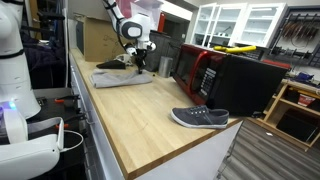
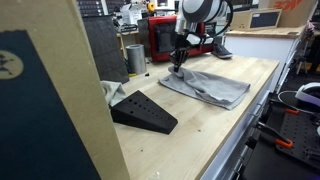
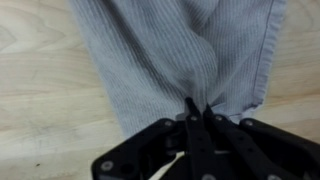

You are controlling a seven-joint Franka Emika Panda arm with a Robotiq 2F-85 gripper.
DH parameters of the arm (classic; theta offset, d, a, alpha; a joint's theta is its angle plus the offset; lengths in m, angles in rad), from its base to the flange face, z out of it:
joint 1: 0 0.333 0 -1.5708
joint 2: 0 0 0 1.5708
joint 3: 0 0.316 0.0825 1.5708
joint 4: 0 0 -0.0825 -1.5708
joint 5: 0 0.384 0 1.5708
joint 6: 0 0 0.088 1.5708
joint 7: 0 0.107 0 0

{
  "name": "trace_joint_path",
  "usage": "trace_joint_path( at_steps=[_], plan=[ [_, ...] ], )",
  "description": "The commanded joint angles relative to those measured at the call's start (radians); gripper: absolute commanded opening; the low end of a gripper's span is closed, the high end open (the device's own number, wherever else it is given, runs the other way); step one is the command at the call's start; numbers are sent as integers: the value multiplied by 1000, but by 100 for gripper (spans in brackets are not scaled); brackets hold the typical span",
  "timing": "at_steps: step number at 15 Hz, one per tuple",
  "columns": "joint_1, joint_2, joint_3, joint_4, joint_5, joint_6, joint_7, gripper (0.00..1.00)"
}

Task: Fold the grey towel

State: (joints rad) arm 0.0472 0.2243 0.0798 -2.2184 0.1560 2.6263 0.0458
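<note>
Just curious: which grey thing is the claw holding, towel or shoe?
The grey towel, pinched in the shut gripper; the dark shoe lies far off.

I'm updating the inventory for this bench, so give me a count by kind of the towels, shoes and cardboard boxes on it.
Towels: 2, the grey towel, pinched in the gripper, and another crumpled near the black wedge
Shoes: 1, the dark grey shoe
Cardboard boxes: 1, the cardboard box at the far end
Total: 4
</note>
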Motion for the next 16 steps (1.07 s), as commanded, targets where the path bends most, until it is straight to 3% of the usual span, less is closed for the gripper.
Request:
trace_joint_path(
  at_steps=[1, 7, 11, 13, 16],
  plan=[
    [11, -23, 25, 13, 44, -44, 14, 1],
    [42, 2, 30, 43, 19, -8, 30, 1],
    [42, 11, 51, 62, 62, -24, 2, 1],
    [21, 6, 85, 64, 143, -71, -61, 31],
    [-17, -27, 115, 34, 288, -134, -188, 54]
  ],
)
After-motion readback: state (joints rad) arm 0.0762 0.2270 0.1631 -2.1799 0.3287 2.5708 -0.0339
